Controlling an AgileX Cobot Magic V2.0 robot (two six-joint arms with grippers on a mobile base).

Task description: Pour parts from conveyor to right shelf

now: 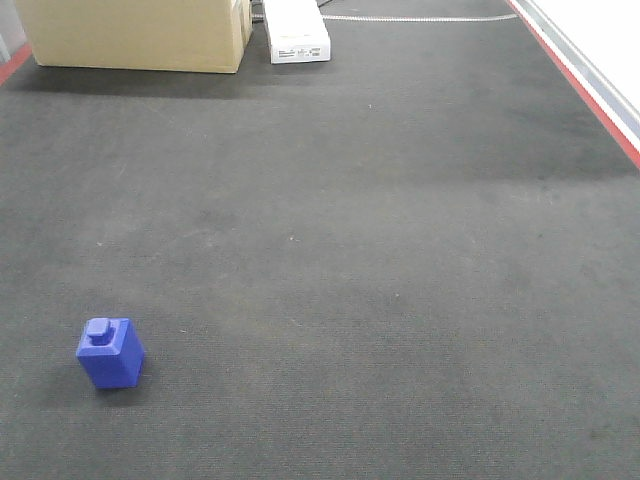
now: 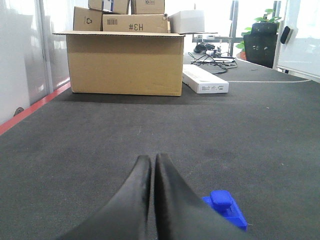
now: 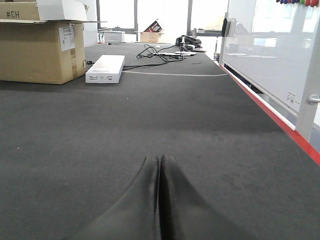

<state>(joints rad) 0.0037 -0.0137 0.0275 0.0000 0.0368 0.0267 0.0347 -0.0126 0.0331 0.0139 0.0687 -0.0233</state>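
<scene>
Left end effector, fingers pressed together and holding nothing, hovers low over the conveyor, with a single blue part sitting stud-up on the belt just to its right. The right end effector is likewise closed and empty, a cardboard box far ahead to its left.

Blue part half behind left pincer; cardboard box partly beyond top edge

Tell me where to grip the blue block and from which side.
Grip the blue block across two opposite flat side faces, below the stud, coming from above. It stands upright alone on the belt, so the sides are free; the stud looks too small to hold.
</scene>
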